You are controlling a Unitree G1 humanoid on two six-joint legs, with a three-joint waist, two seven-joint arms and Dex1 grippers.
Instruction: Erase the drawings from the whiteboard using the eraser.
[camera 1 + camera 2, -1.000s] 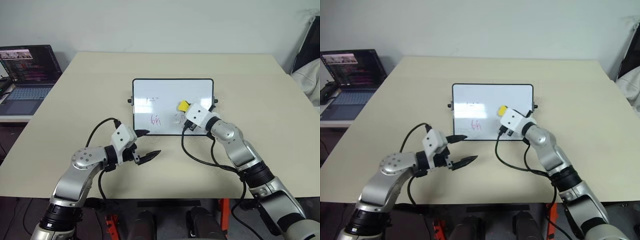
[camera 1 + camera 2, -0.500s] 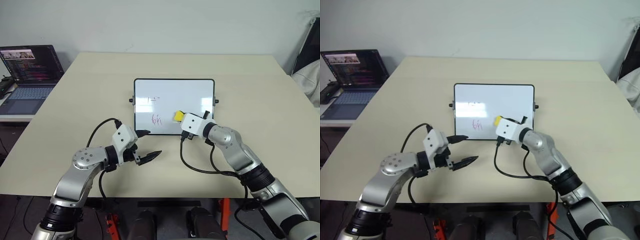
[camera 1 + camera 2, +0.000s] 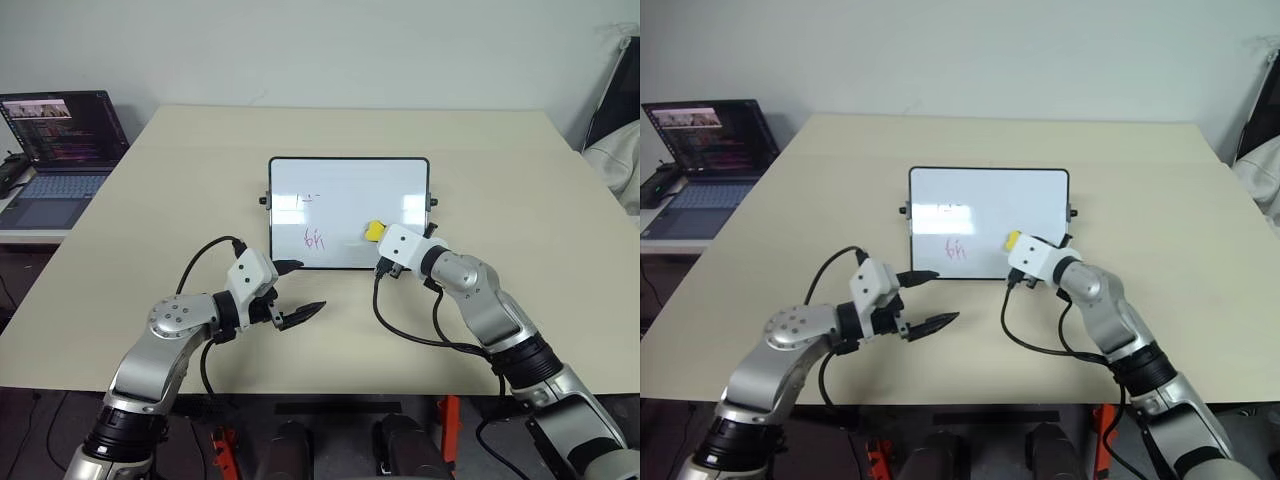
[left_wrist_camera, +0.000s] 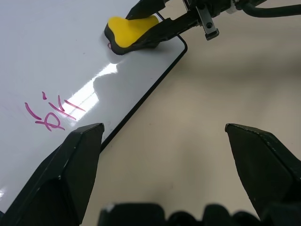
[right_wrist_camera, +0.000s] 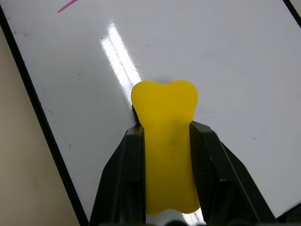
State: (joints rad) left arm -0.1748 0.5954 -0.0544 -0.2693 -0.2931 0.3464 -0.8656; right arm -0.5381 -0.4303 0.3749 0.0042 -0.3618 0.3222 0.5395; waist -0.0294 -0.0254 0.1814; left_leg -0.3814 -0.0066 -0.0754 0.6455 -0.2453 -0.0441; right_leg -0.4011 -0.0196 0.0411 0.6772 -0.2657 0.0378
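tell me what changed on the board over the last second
The right gripper, shut on the eraser, swept left along the whiteboard's lower part, then back right. The faint scribbles that stood right of the red drawings a second ago are gone. Those red marks, the faint upper row and the open left gripper stayed as they were.

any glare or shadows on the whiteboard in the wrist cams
Right wrist view: a bright streak of glare crosses the whiteboard just above the eraser held in the right gripper. Left wrist view: a similar streak beside the drawings, with a soft grey shadow spreading below the eraser; the left gripper looks blurred up close.
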